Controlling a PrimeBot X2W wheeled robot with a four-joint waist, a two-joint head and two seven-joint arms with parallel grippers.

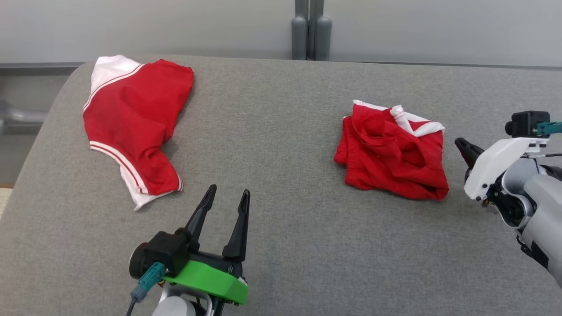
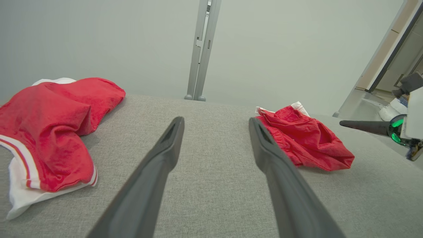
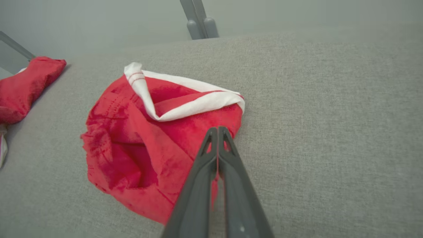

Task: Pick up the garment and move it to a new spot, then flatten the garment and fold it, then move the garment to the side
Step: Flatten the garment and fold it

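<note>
Closest to the lens, the left pincer (image 1: 230,189) hovers low over the grey fabric-covered tabletop (image 1: 281,131) with its two dark fingers spread wide and nothing between them. Ahead of it and off to its left lies a garment that isn't my target, the red jersey shirt with white, red-striped sleeves (image 1: 131,123). It is spread fairly flat near the tabletop's left end, one white sleeve at the far corner and the other pointing back toward me. I can't see any lettering from here, so I judge the printed side is face down or folded under.

Over on the right, the right pincer (image 1: 459,141) has its fingers pressed together, gripping nothing. It sits just beside the crumpled red piece with the narrow white striped trim (image 1: 390,153). That one is my target.

Now, handling. I read this piece as light, thin and floppy: it will drape and sag the moment it lifts, and a single pinch will let it bunch up. No fragility, and the grey weave should give some drag. For a hold, I'd take the white trim or the thick seam beside it, where layered cloth gives the fingers something to bite. A second grip at the far edge should help it hang open.
</note>
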